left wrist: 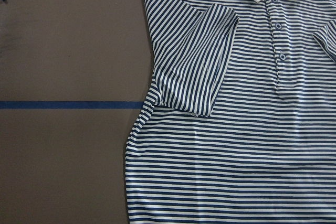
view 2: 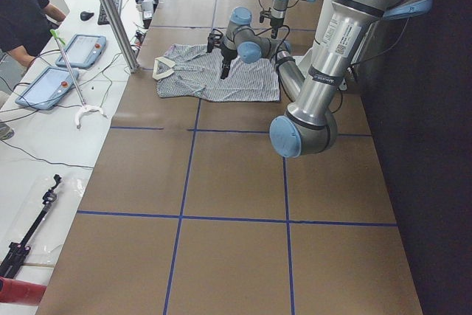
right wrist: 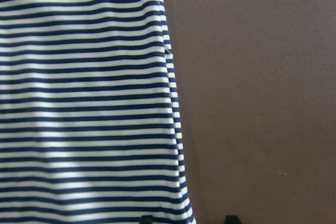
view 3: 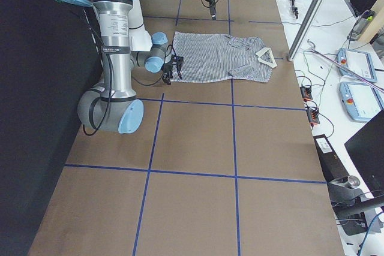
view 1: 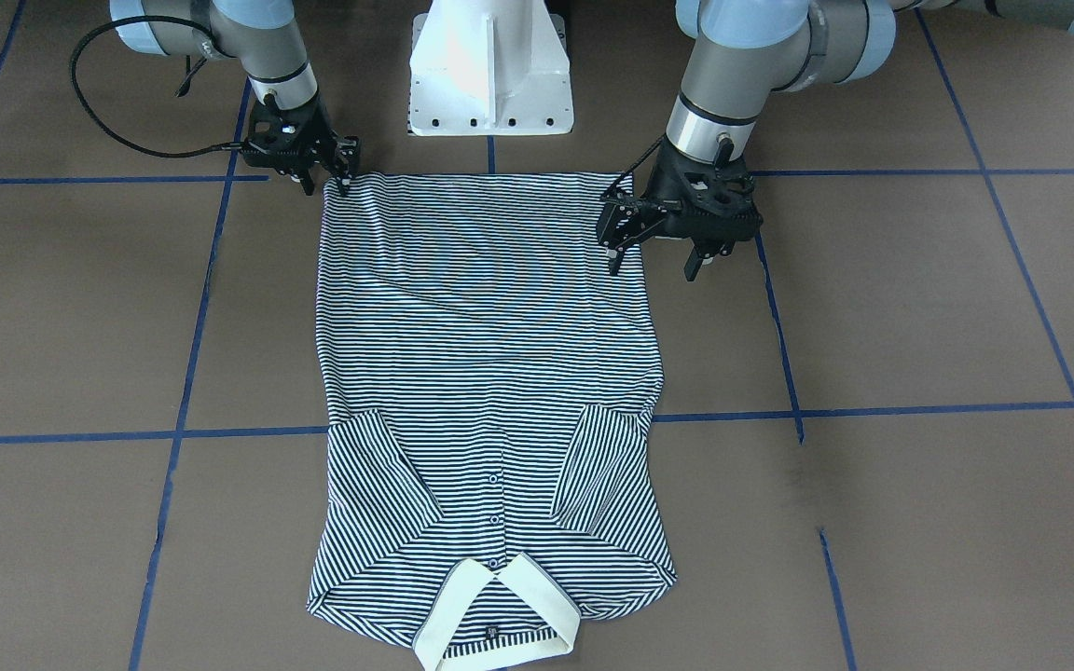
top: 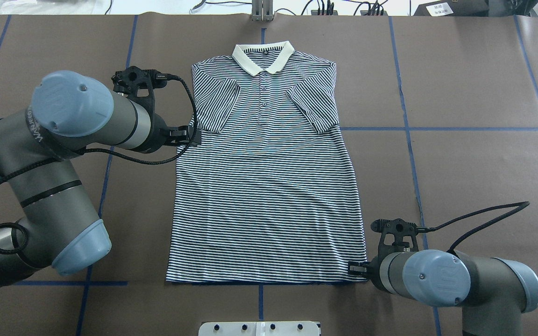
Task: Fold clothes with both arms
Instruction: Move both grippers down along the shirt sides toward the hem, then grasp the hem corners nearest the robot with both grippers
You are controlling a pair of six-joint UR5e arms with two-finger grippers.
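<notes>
The striped polo shirt (top: 269, 186) lies flat and face up on the brown table, its cream collar (top: 263, 56) away from me and both short sleeves folded in over the chest. My left gripper (view 1: 654, 261) hangs open above the shirt's left edge near the sleeve (left wrist: 202, 66), holding nothing. My right gripper (view 1: 327, 184) is low at the hem's right corner. In the right wrist view its fingertips (right wrist: 147, 219) stand apart on either side of the shirt's (right wrist: 84, 103) side edge, so it is open.
The white pedestal base (view 1: 490, 75) stands just behind the hem. Blue tape lines (top: 474, 129) grid the brown table. Beyond the collar end, a side table holds tablets (view 2: 51, 82), with a metal post (view 2: 110, 12) and a person (view 2: 22, 12) there.
</notes>
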